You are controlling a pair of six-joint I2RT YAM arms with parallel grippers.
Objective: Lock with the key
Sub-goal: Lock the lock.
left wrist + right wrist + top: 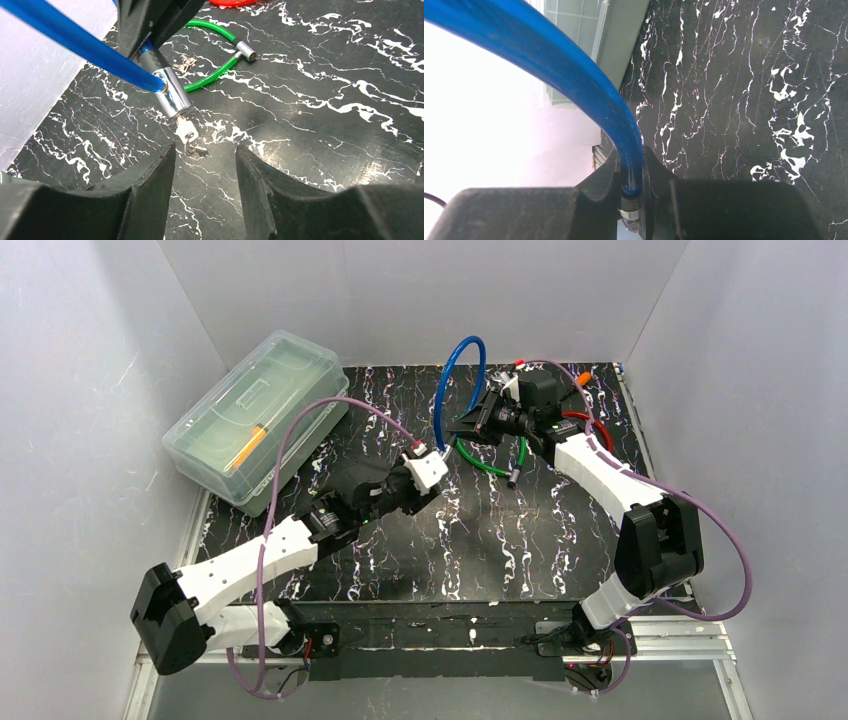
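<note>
Right fingers (631, 200) clenched on the blue lock (167, 92), key (186, 133) seated in its barrel; left fingers (205, 187) released just short; next, pinch and turn the key

Black white-veined marble tabletop (500, 540) between plain pale grey walls (90, 390)

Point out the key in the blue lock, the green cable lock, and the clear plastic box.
key (186, 133): left wrist view, on its silver head below the lock barrel.
green cable lock (212, 76): left wrist view, on the green cable near its metal end.
clear plastic box (262, 410): top external view, on the lid.
</note>
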